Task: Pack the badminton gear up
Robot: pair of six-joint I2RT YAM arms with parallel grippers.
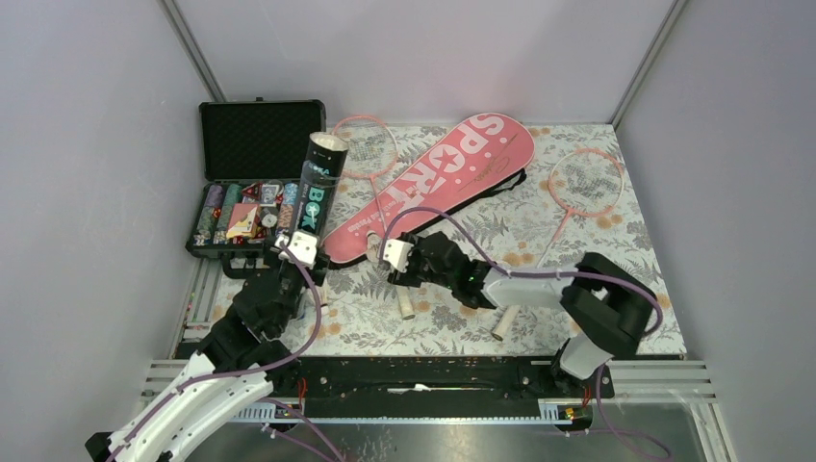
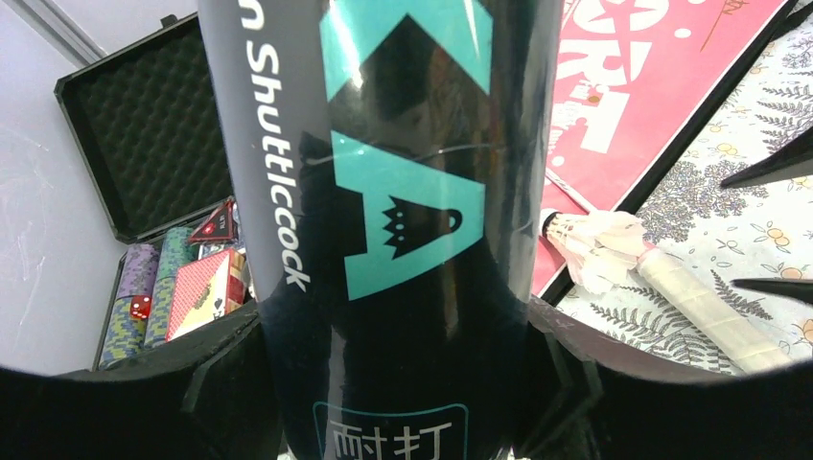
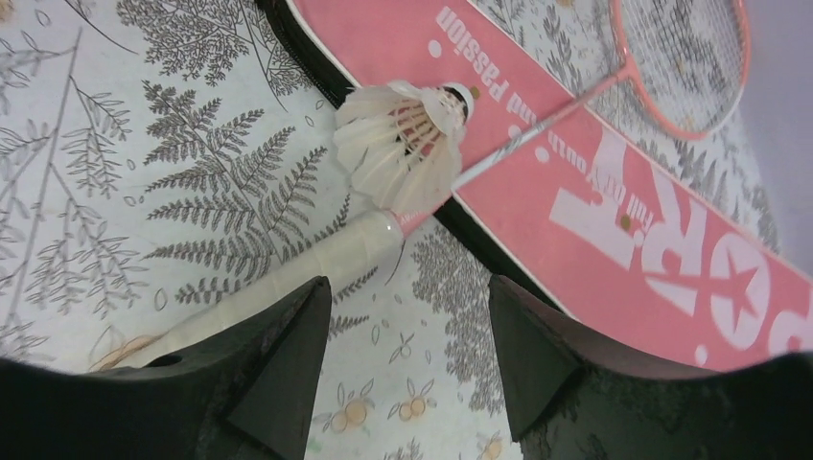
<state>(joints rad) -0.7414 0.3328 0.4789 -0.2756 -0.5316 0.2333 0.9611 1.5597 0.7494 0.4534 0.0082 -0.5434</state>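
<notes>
At the table's left, my left hand is holding the tube upright. My right hand is hovering partly open by the shuttlecock at the bag edge. Next, I'm judging, is pinching it gently and dropping it into the tube.

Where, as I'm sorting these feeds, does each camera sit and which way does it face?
Top: above and behind the arms, looking down at the table; left arm and right arm show.
Left wrist: on the left gripper, facing along the tube it grips; its fingers show.
Right wrist: on the right gripper, facing a shuttlecock by the pink bag; its open fingers show.
Shared: the pink bag appears in all three.
</notes>
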